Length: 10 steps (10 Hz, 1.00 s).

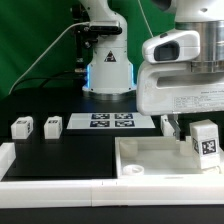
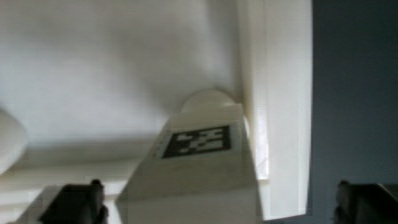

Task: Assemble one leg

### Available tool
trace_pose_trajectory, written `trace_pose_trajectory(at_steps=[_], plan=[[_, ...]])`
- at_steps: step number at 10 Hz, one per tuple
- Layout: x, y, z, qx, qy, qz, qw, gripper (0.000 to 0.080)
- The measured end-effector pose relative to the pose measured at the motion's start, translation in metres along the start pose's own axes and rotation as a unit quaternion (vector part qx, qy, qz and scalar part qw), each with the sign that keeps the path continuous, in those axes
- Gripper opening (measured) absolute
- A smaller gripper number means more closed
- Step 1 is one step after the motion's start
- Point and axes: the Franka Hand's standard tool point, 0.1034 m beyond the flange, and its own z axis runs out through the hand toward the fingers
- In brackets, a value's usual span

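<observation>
A white leg (image 1: pixel 205 143) with a black-and-white tag stands upright on the large white tray-like piece (image 1: pixel 150 160), near that piece's edge at the exterior view's right. My gripper (image 1: pixel 188 130) hangs just above and around it. In the wrist view the leg (image 2: pixel 205 150) lies between my two dark fingertips (image 2: pixel 75 202), with a gap on each side. My gripper (image 2: pixel 221 200) is open and touches nothing. Behind the leg is the tray-like piece's white surface (image 2: pixel 107 80).
Two more tagged legs (image 1: pixel 20 128) (image 1: pixel 52 125) lie on the black table at the exterior view's left. The marker board (image 1: pixel 110 121) lies in front of the robot base (image 1: pixel 108 70). A white border (image 1: pixel 60 190) runs along the front.
</observation>
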Motion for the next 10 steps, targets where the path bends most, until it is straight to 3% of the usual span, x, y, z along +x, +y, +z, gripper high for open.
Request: trace_pose_trajectory(at_steps=[1,3,4,5,10], plan=[[-0.0001,-0.0005,0.0000,0.000,0.000,-0.006,1.000,0.0649],[-0.0001,-0.0004,0.0000,0.000,0.000,-0.005,1.000,0.0405],[-0.0001,-0.0004,0.0001,0.000,0.000,-0.005,1.000,0.0405],[0.0000,-0.0005,0.0000,0.000,0.000,-0.005,1.000,0.0290],[-0.0001,-0.0007,0.0001,0.001,0.000,0.018,1.000,0.0290]])
